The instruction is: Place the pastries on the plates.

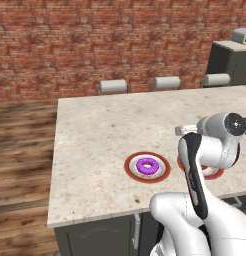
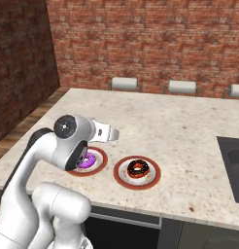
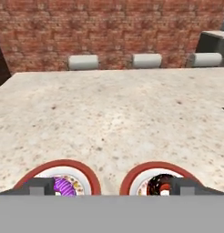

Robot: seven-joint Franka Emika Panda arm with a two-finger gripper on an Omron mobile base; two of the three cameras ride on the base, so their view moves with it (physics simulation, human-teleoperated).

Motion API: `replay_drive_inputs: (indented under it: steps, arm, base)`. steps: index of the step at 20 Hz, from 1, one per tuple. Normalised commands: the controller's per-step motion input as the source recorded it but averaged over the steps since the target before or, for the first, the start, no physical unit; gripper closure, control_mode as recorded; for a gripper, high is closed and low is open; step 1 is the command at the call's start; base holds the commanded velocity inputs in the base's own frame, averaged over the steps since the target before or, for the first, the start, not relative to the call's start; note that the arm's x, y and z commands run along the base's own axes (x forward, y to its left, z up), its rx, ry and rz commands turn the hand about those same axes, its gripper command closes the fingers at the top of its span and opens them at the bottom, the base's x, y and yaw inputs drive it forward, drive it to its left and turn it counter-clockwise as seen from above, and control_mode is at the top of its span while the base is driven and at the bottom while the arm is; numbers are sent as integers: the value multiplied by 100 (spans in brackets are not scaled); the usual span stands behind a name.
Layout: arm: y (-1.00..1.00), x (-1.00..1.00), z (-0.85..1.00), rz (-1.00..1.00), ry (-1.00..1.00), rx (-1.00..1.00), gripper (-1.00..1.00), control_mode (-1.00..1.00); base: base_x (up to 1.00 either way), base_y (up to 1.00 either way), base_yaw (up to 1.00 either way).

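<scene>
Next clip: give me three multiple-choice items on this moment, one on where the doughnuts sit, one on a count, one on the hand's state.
1. Where is the purple-iced ring doughnut?
A. on a red-rimmed white plate
B. on the bare counter
C. in the hand

2. How many plates carry a doughnut?
A. none
B. one
C. two

3. The hand is:
A. shut on a doughnut
B. open, empty
C. shut, empty

Key: 1 A, it lies in the plate's white centre. 2 C, the dark chocolate sprinkled doughnut sits on the second plate. 3 B, the finger tips stand wide apart, nothing between them.
</scene>
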Motion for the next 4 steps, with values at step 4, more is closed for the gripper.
replay_drive_inputs:
  steps: [4]
  arm:
    - [92, 0, 26, 2, 0, -17, -100, -100]
  base:
    - [0, 0, 0]
